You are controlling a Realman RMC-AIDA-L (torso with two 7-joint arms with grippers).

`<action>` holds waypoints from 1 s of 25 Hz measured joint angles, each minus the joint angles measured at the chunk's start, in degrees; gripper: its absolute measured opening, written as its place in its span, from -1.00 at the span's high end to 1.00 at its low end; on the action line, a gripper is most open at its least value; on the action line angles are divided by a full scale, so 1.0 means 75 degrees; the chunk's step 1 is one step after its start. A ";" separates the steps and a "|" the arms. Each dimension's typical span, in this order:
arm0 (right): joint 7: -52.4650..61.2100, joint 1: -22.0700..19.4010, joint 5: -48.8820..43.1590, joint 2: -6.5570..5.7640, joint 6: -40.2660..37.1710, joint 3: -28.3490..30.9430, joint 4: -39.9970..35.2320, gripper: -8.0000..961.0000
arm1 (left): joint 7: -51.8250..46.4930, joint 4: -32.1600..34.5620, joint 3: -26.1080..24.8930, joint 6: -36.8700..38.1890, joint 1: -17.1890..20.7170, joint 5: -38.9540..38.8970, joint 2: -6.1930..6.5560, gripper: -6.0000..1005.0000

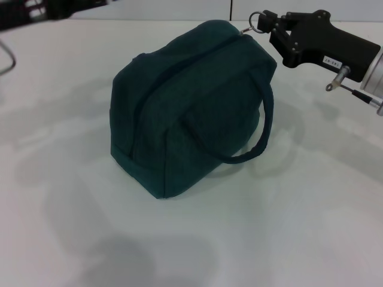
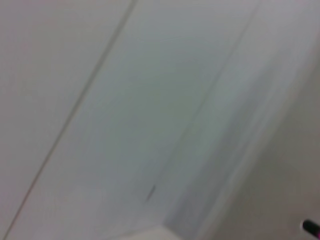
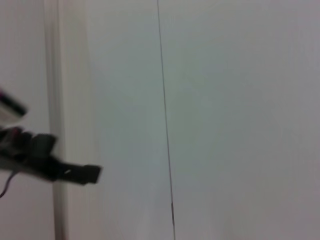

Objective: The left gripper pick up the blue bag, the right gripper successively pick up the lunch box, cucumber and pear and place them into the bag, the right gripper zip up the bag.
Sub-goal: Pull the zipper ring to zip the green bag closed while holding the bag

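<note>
We see the blue bag (image 1: 185, 107) sitting upright on the white desk (image 1: 299, 227), and it serves as our landmark. Its top seam runs as a dark line from the near end up to the far end, and it looks closed along the whole stretch we can follow. One loop handle (image 1: 263, 128) hangs down the bag's right side, curling towards the desk.

At the bag's far right corner we find the right gripper (image 1: 267, 23), coming in from the right on its black arm with the small white label (image 1: 331, 61). Its fingers are pinched narrow around the metal ring zipper pull (image 1: 258, 21), which sticks out just past the end of the bag's top seam. The gripper sits level with the bag's top, clear of the fabric itself.

The left gripper (image 1: 33, 12) is far off to the bag's left, at the back edge of the desk; only a dark part of it shows, and we cannot tell how its fingers stand.

In the right wrist view a dark arm part (image 3: 45, 160) shows against a pale wall. The left wrist view shows only a pale wall.
</note>
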 joint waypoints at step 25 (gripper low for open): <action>-0.0158 0.0010 0.0053 0.0008 -0.0345 0.0088 0.0297 0.77 | -0.4374 0.4562 0.3614 0.0031 -0.1531 0.4960 -0.0682 -0.70</action>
